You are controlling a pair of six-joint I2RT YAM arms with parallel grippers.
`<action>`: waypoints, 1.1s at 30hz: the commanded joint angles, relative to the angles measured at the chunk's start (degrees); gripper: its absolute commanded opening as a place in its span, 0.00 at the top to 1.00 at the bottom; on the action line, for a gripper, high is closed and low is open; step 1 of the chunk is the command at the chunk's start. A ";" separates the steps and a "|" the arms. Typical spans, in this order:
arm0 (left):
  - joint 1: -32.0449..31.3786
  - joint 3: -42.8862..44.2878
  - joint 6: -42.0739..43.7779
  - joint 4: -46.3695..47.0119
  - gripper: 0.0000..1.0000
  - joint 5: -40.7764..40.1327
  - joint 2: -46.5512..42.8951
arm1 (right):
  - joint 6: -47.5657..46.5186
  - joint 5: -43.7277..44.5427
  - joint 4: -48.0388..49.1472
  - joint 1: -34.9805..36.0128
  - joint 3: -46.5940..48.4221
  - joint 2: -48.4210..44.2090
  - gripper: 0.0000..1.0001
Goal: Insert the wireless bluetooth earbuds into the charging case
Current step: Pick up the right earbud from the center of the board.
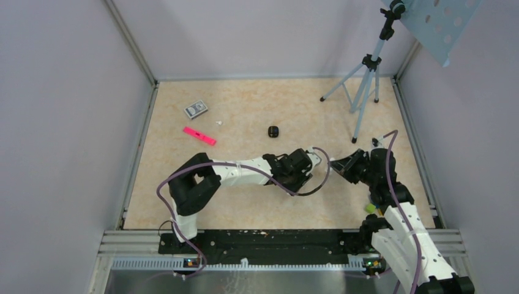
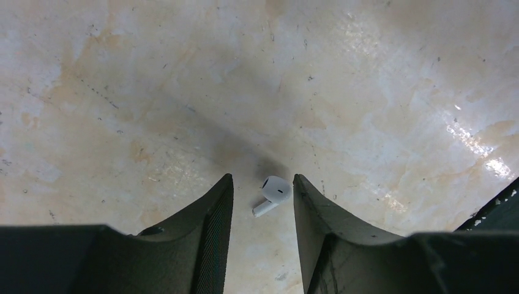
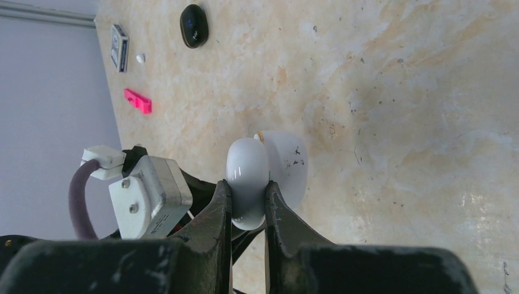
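My left gripper (image 2: 263, 184) stands part open, a finger on either side of a white earbud (image 2: 273, 193) lying on the table (image 2: 153, 92). It holds nothing. My right gripper (image 3: 248, 190), at the left one's 3 o'clock, is clamped on the white charging case (image 3: 248, 162). From above, bare tabletop spreads towards 12. A black pebble-like thing (image 1: 273, 131) sits at 11, and a pink strip (image 1: 199, 135) and a grey box (image 1: 196, 109) at 10, its print too small to read. A tripod (image 1: 365, 92) stands at 1, near the far edge.
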 commanded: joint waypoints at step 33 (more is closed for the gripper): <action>-2.89 3.48 0.21 -5.10 0.79 -1.98 2.35 | -0.47 -1.10 1.91 -0.59 1.84 0.54 1.00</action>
